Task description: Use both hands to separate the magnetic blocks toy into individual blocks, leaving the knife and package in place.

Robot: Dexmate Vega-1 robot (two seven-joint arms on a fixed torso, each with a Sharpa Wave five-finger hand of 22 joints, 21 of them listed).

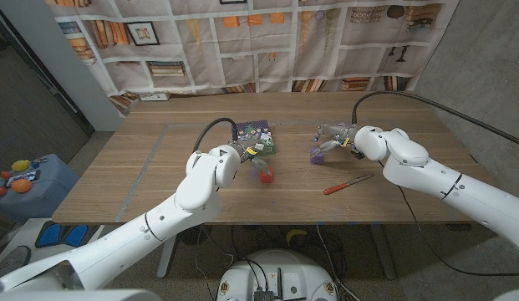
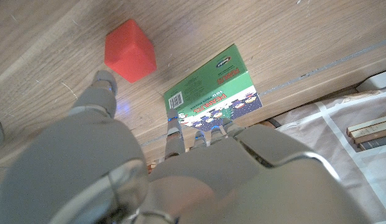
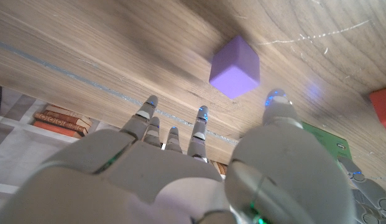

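Head view alone shows the knife [image 1: 348, 184].

The left robot hand [image 1: 252, 155] partly hides the package [image 1: 261, 134], and a red block [image 3: 383, 106] is cut off at the right wrist view's edge.

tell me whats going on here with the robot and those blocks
A two-armed robot at a wooden table has its open hands near two separate blocks. The red block and the purple block now lie apart on the table, each near one robot hand. The left robot hand is open next to the red block, and the right robot hand is open over the purple one. A green package and a red-handled knife lie untouched.
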